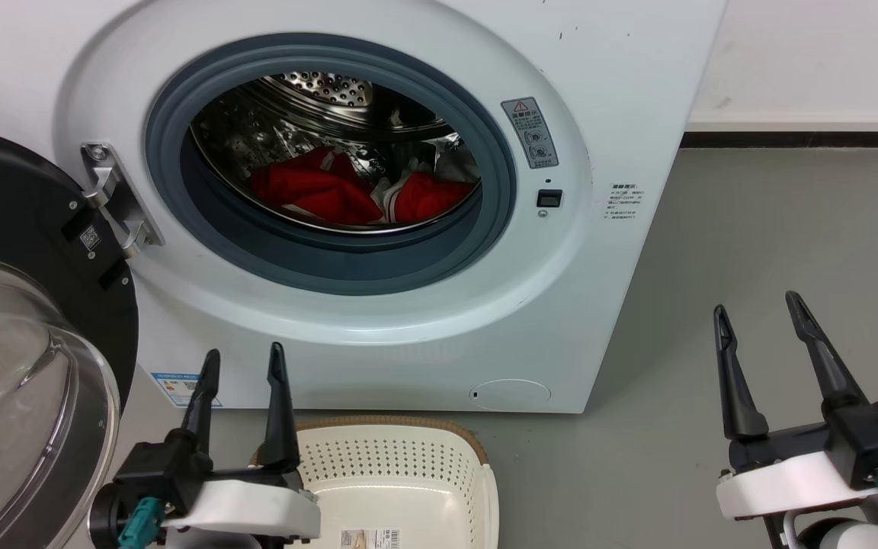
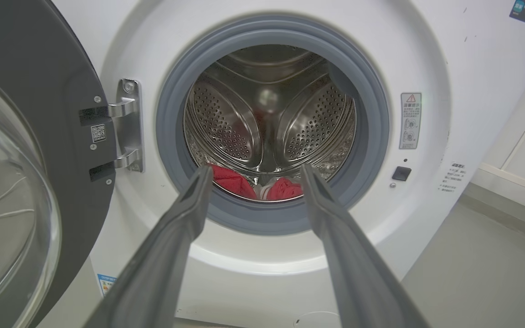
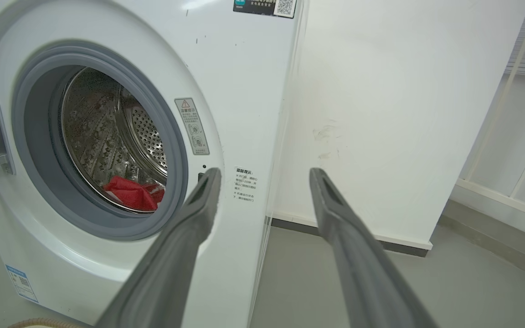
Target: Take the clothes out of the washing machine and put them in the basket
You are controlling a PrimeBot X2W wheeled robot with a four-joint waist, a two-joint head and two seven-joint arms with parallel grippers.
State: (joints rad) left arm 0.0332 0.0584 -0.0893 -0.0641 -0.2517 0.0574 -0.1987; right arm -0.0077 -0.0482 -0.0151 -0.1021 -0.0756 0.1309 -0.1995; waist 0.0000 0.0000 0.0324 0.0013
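Now the washing machine [image 1: 408, 358] stands with its door [image 1: 20, 229] open, hanging at 9 o'clock of the porthole. The clothes [image 1: 317, 194], red with some white, lie at 6 o'clock inside the steel drum [image 1: 325, 88], in two heaps close together. On the grey floor [image 1: 713, 229], at 6 o'clock from the porthole and just before the machine, stands the basket [image 1: 393, 457]. The left gripper [image 1: 245, 352] hovers at the basket's 9 o'clock rim, its two fingers apart and holding nothing, pointing to the porthole. The right gripper [image 1: 755, 303] is at 4 o'clock from the porthole, over the floor, fingers also spread and empty.
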